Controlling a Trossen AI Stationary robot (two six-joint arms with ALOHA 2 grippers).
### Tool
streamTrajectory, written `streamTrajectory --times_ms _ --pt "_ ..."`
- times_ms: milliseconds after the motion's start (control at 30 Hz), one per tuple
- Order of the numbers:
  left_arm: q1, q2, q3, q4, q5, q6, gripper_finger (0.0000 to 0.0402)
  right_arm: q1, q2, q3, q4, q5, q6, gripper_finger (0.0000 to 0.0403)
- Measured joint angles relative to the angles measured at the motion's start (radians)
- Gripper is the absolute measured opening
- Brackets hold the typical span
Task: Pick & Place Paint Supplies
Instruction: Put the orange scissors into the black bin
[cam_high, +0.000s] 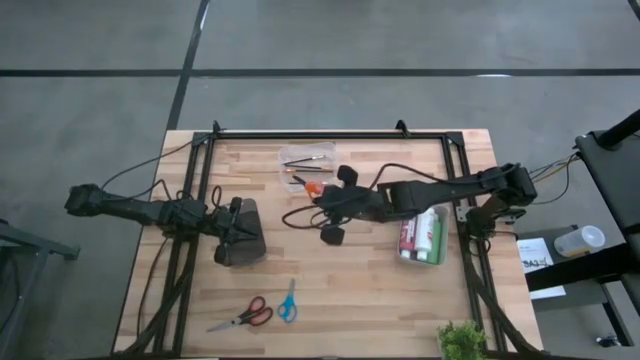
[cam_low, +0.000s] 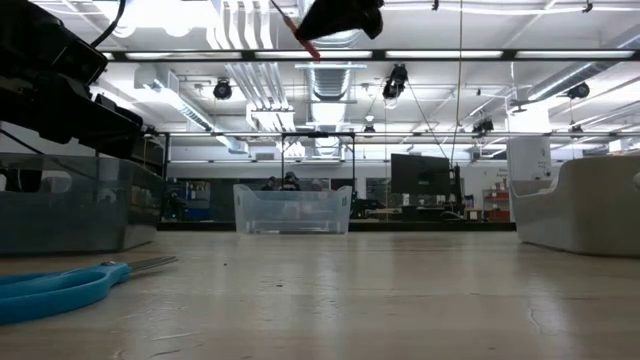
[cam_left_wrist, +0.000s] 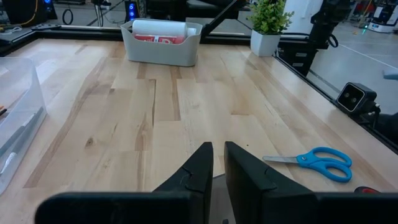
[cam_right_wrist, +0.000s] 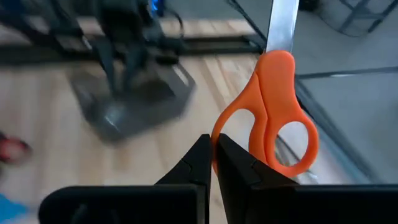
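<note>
Paint bottles (cam_high: 423, 235) with red, green and white bodies lie in a grey bin (cam_high: 403, 250) on the table's right side; the left wrist view shows that bin (cam_left_wrist: 161, 50) too. Thin brushes (cam_high: 306, 159) lie in a clear container (cam_high: 308, 150) near the far edge. My right gripper (cam_high: 322, 196) hangs high over the table's middle, just near of that container, shut on orange-handled scissors (cam_right_wrist: 273, 112). My left gripper (cam_left_wrist: 217, 152) hovers low at the table's left (cam_high: 255, 238), shut and empty. My right gripper pinches the orange scissors by the rim of one handle loop (cam_right_wrist: 233, 134) between its two fingers. The scissors are lifted clear of the table. Their steel blade (cam_right_wrist: 283, 25) points away past the fingertips. The low view shows them sticking out beside the gripper (cam_low: 305, 40), far above the tabletop.
Blue scissors (cam_high: 288, 300) and red-handled scissors (cam_high: 250, 315) lie near the table's near edge. A small potted plant (cam_high: 460, 342) stands at the near right corner. Bare wood (cam_high: 340, 280) stretches between the arms and the near edge. Black frame rails (cam_high: 330, 134) border the table.
</note>
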Motion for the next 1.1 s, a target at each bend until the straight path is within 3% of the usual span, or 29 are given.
streamTrajectory --times_ms 300,567,867,1100 --pt "0.000 0.000 0.000 0.000 0.000 0.000 0.0051 -0.006 -0.001 -0.123 0.303 -0.179 0.058 0.0013" --pt "0.000 0.000 0.000 0.000 0.000 0.000 0.0051 -0.008 0.001 -0.302 0.635 -0.231 0.133 0.0013" --pt "0.000 0.000 0.000 0.000 0.000 0.000 0.0051 -0.015 0.010 -0.405 0.675 -0.353 0.226 0.0013" --pt "0.000 0.002 0.000 0.000 0.000 0.000 0.0051 -0.014 0.090 -0.383 0.690 -0.404 0.266 0.0013"
